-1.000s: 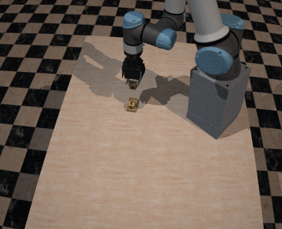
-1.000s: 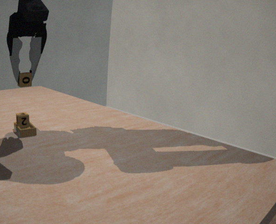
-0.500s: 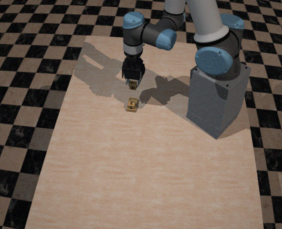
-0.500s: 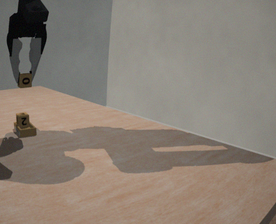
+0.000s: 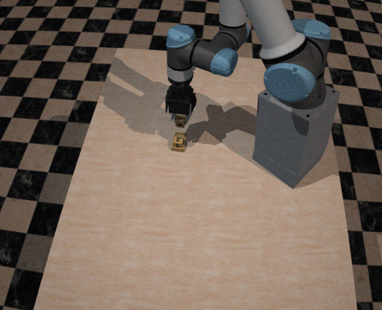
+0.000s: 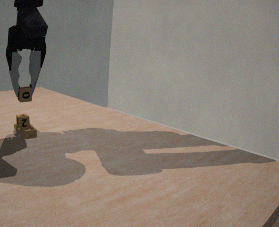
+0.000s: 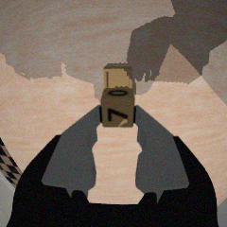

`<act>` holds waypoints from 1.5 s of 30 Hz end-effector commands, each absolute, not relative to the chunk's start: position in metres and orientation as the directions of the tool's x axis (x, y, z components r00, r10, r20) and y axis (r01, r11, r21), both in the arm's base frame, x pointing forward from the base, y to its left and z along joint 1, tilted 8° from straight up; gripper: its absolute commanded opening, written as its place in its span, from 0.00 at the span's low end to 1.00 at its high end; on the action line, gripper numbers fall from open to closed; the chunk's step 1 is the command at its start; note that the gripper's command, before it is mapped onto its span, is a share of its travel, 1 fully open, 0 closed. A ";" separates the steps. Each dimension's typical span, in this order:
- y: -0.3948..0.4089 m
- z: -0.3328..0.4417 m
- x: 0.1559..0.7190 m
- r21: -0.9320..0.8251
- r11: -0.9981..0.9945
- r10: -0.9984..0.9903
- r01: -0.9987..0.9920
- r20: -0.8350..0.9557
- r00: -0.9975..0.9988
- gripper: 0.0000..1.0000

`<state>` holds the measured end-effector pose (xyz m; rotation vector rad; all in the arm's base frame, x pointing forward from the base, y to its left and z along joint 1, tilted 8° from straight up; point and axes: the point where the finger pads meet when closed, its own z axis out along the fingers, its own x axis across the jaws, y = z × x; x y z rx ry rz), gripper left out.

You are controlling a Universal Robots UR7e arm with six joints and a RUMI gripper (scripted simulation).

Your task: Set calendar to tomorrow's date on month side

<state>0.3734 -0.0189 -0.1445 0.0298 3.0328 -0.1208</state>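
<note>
My gripper [image 5: 180,119] [image 6: 25,92] [image 7: 117,106] is shut on a wooden cube [image 5: 180,122] [image 6: 25,95] [image 7: 117,119], held in the air above the table. The held cube shows a 0 lying on its side in the exterior view, and a 7 and a 0 in the wrist view. The small tray [image 5: 177,150] [image 6: 28,134] stands below the gripper. The other cube [image 5: 178,141] [image 6: 22,121] sits in one half of it, with a 3 on top, a 5 on one side and an upside-down-looking 2 on another. The tray's other half holds no cube. No month name is readable.
The arm's grey pedestal [image 5: 281,143] stands on the table to the right of the tray in the top view. The arm's shadow falls around the tray. A wall [image 6: 195,73] rises beyond the table's edge in the exterior view.
</note>
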 end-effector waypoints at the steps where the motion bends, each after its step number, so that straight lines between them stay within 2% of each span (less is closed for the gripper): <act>1: -0.020 -0.159 0.376 -0.079 0.997 0.015 0.024 -0.110 -0.994 0.10; 45: -0.022 -0.180 0.378 -0.079 0.997 0.015 0.024 -0.110 -0.994 0.10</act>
